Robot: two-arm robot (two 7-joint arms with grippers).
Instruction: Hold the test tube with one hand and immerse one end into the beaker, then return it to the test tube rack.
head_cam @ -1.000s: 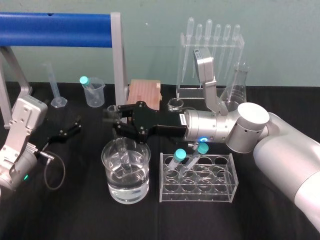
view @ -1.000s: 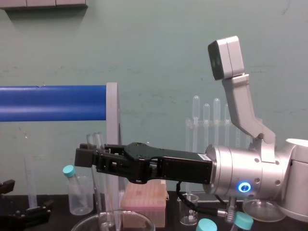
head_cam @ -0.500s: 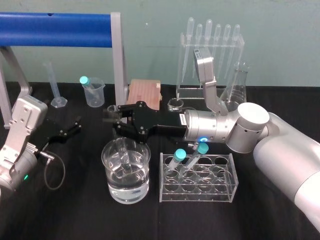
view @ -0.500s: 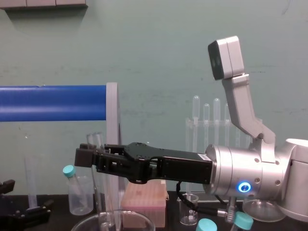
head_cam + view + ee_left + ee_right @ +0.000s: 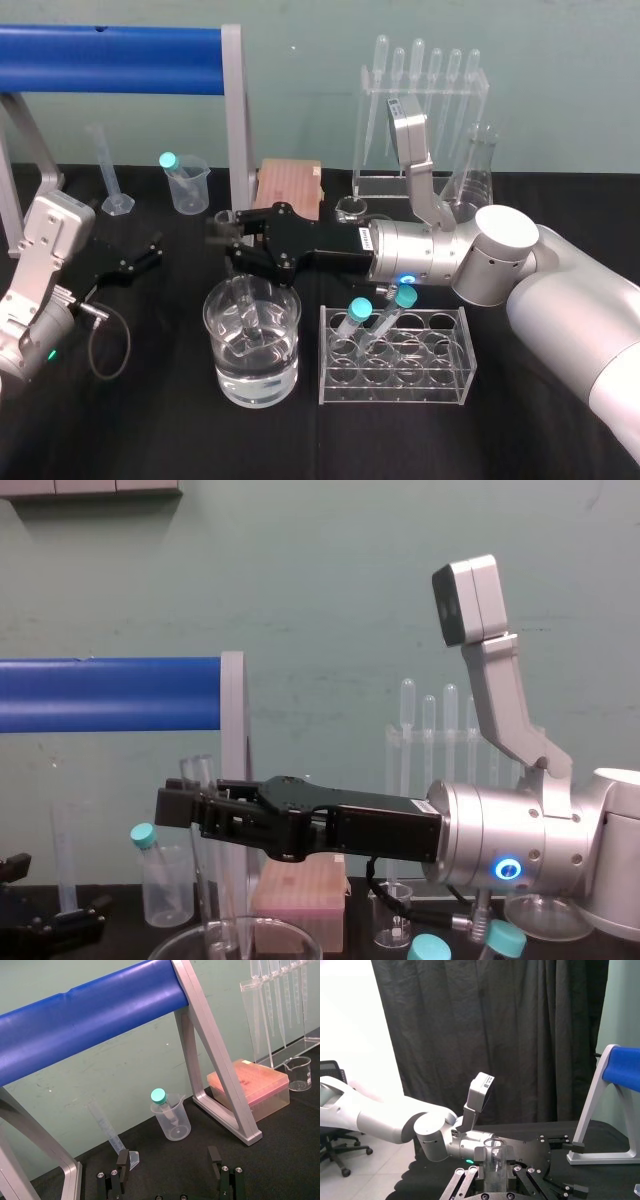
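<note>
My right gripper (image 5: 224, 238) is shut on the test tube (image 5: 244, 297), a clear glass tube held upright. Its lower end stands inside the beaker (image 5: 252, 372), a wide glass vessel partly filled with clear liquid. From the chest view the right gripper (image 5: 178, 808) clamps the test tube (image 5: 207, 885) above the beaker rim (image 5: 235, 942). The right wrist view has the test tube (image 5: 493, 1166) between the fingers. The test tube rack (image 5: 448, 360), clear plastic, stands right of the beaker and holds two teal-capped tubes. My left gripper (image 5: 138, 262) rests open at the left, and the left gripper (image 5: 169, 1172) holds nothing.
A blue bar on a grey frame (image 5: 236, 110) stands behind the beaker. Behind it are a small plastic beaker (image 5: 187, 185) with a teal-capped tube, a graduated cylinder (image 5: 110, 175), a pink box (image 5: 290, 185), a pipette stand (image 5: 420, 120) and a conical flask (image 5: 478, 170).
</note>
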